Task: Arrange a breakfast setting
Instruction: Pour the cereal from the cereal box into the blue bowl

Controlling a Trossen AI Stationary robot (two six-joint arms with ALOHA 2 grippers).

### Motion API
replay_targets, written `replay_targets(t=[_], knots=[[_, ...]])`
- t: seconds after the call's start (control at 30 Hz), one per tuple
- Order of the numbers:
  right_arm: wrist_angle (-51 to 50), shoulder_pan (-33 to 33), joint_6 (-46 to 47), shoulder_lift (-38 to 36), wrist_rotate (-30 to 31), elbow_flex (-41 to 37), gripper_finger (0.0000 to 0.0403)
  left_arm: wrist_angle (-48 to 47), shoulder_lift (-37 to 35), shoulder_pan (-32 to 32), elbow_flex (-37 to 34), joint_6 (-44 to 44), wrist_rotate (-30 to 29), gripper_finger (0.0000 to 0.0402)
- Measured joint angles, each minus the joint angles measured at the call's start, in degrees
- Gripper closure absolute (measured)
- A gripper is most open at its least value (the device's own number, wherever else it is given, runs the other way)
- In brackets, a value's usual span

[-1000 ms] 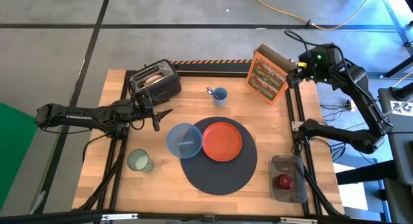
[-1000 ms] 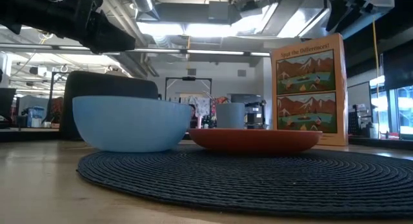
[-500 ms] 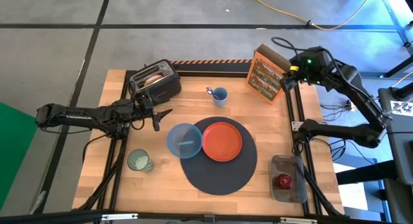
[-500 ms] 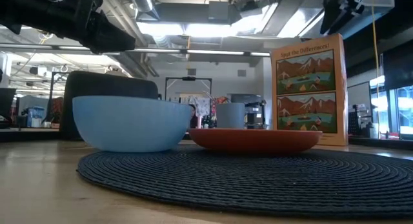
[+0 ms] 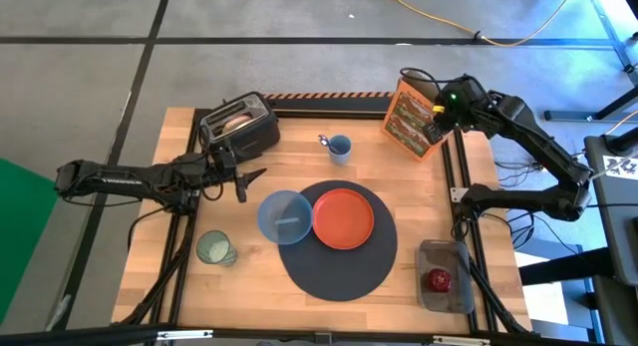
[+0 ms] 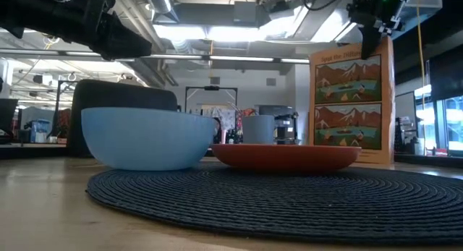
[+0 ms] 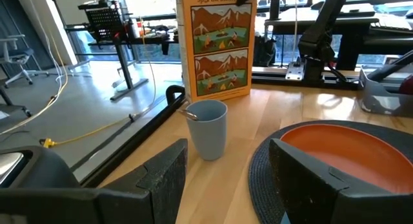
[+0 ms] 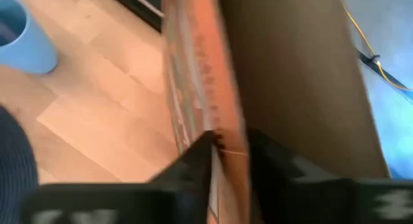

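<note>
From above, we saw the right gripper (image 5: 431,127) at the cereal box (image 5: 411,117) top; the left gripper (image 5: 242,179) hung beside the toaster (image 5: 239,128), its fingers part open and empty. The plate (image 5: 343,218) and bowl (image 5: 284,215) sat on the mat (image 5: 339,271), the green cup (image 5: 213,248) off it.

At desk level, the box (image 6: 351,100) stood behind the plate (image 6: 286,156).

The right wrist view showed fingers (image 8: 187,169) closed on the box edge (image 8: 206,75).

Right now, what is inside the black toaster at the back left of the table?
The high view shows a pale pinkish toast slice sitting in the top slot of the black toaster. Only its top edge shows; the rest is hidden inside, and any second slice cannot be seen.
</note>
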Motion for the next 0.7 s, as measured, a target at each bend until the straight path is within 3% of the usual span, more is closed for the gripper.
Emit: replay_targets(t=[0.1,0.4,0.7], knots=[[-0.1,0.0,-1.0,0.0,-0.5,0.0,0.0391,0.2,0.0,0.0,0.0,-0.4,0.0,0.0189],[4.9,3.2,-4.3,-3.2,-2.7,0.7,0.0401,4.9,2.3,0.0,0.0,-0.3,-0.1,0.0188],[8.5,11.4,-6.5,-5.0,1.5,8.1,0.0402,8.7,6.4,-0.1,0.0,-0.1,-0.1,0.0188]])
